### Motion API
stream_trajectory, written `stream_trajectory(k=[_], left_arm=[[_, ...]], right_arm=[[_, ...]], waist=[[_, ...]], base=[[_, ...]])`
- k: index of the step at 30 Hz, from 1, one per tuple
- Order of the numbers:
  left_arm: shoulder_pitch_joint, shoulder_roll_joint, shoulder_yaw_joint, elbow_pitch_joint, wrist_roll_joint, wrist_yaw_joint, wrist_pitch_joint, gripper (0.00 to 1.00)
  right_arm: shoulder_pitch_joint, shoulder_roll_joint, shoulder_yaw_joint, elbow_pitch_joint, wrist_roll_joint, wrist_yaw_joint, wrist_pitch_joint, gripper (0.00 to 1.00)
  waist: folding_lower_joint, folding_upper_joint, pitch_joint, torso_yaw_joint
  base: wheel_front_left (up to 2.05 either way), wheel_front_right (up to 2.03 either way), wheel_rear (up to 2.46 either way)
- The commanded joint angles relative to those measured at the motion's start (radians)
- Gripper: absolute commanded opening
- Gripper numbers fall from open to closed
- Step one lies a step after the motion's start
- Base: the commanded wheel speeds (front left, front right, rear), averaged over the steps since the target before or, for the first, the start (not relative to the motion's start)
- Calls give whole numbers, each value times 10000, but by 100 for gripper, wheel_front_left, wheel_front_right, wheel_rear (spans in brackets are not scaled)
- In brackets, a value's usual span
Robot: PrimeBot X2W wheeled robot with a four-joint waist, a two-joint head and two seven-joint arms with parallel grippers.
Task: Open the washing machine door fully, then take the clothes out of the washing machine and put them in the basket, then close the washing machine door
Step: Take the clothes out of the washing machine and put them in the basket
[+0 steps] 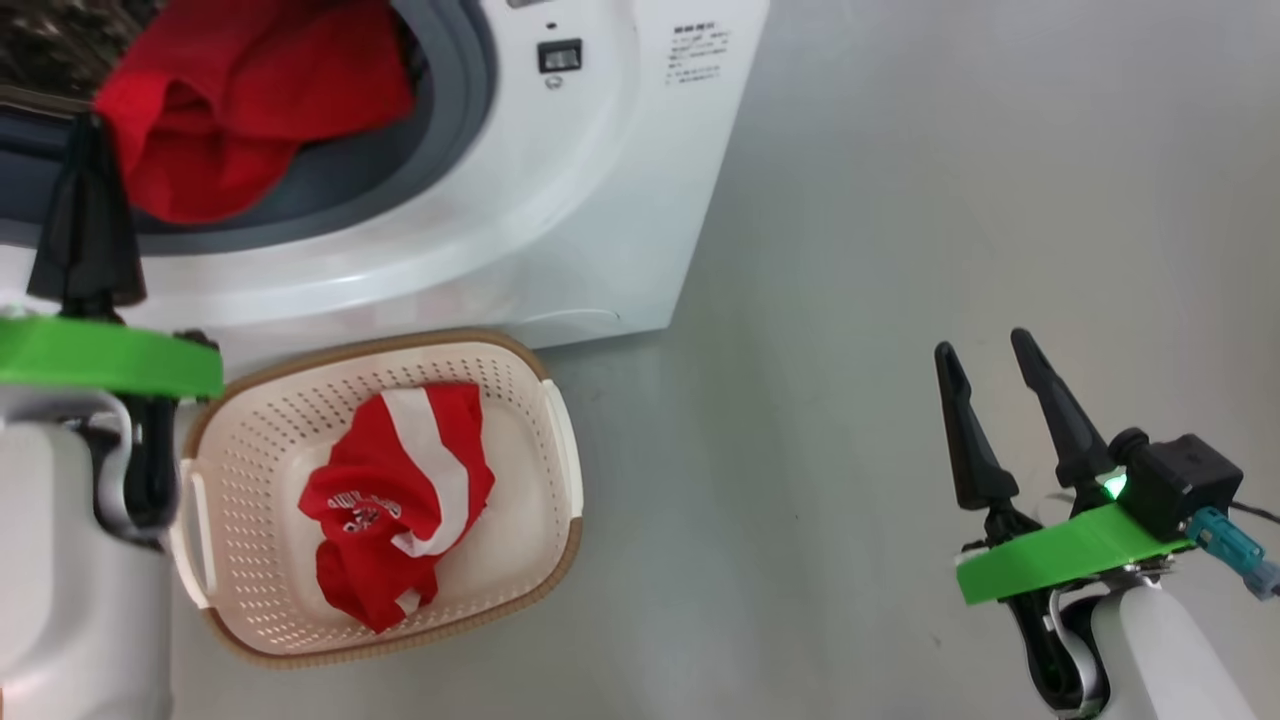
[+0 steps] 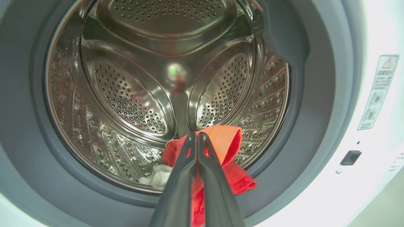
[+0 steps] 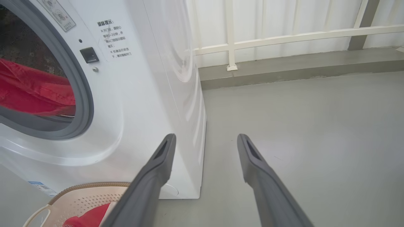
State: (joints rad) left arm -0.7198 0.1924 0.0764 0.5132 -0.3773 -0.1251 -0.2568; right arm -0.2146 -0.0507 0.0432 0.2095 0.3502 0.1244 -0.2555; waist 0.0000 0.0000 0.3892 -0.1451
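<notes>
Red cloth is pinched between the closed tips of the left gripper, whose two dark fingers meet at the mouth of the washing machine. That red garment bunches around the fingers and drapes over the lower lip of the grey rubber gasket. In the head view it spills from the opening as a loose, creased heap. Behind it shines the perforated steel drum, with a small white scrap of cloth near its front edge. The right gripper hangs over bare floor well apart from the machine, fingers spread wide and holding nothing.

On the machine's white front, beside the gasket, sit a small dark latch slot and a block of black Chinese print, a heading over two bulleted lines, too small to read with certainty. A sticker with a red warning triangle is near them. A blue-and-white label sits low on the front, its text illegible.

The floor is smooth pale grey. In the right wrist view a raised grey kerb and a white railing run behind the machine.

The basket, cream perforated plastic with a brown woven-look rim, stands on the floor right at the machine's base, below the opening. In it lies a second red garment, crumpled, with a broad white stripe and white lettering that cannot be made out.
</notes>
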Motion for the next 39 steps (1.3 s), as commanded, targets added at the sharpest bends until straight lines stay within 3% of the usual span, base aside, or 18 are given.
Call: stream_trajectory(k=[1,13,26,32,39], left_arm=[[422,228,419,-737,150,-50,-49,0],[2581,-327,1079,-3960,442,-54,-49,0],[3609,-863,1650,-6552,682,-55,-49,0],[4144,-996,1513,-6429,845,-55,-49,0],[4527,-1085,1063,-5063,1130,-55,-49,0]], right_arm=[[180,-18,142,-209,-70,63,-63,100],[441,-157,65,-251,-55,63,-63,100],[438,-174,8,-320,-72,63,-63,100],[375,-155,60,-328,-66,63,-63,100],[193,-108,94,-384,-43,63,-63,100]], waist=[[0,0,-220,148],[0,0,-549,299],[0,0,-469,423],[0,0,-367,363],[0,0,43,208]], base=[[0,0,0],[0,0,0],[0,0,0],[0,0,0],[0,0,0]])
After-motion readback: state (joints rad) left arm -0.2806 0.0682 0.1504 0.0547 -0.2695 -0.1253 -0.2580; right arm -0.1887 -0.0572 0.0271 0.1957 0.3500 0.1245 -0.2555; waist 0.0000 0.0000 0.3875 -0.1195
